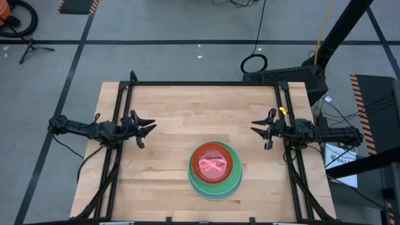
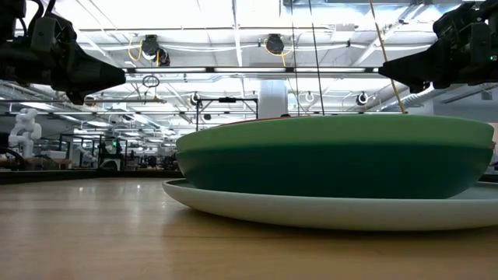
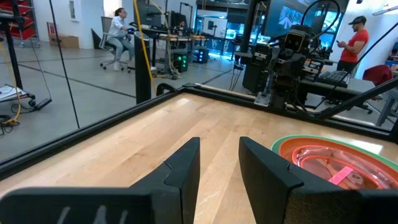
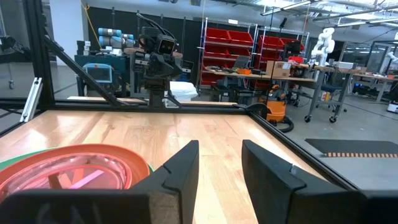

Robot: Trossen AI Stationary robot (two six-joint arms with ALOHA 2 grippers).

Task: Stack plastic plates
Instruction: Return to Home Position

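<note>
A stack of plastic plates (image 1: 215, 170) sits on the table's near middle: a light blue plate at the bottom resting on the wood, dark green and light green above it, a red-orange one, and a translucent pink plate (image 1: 214, 165) on top. The low view shows the stack (image 2: 334, 167) from the side. The stack (image 3: 339, 162) also appears in the left wrist view, and the stack (image 4: 68, 171) in the right wrist view. My left gripper (image 1: 149, 129) hovers open at the table's left side. My right gripper (image 1: 255, 127) hovers open at the right side. Both are well apart from the stack. Other plates are hidden.
A black frame (image 1: 200, 84) runs along the table's far edge and sides. Bare wood (image 1: 200, 112) lies between the two grippers and beyond the stack. People (image 3: 118, 37) and equipment show in the room behind the table.
</note>
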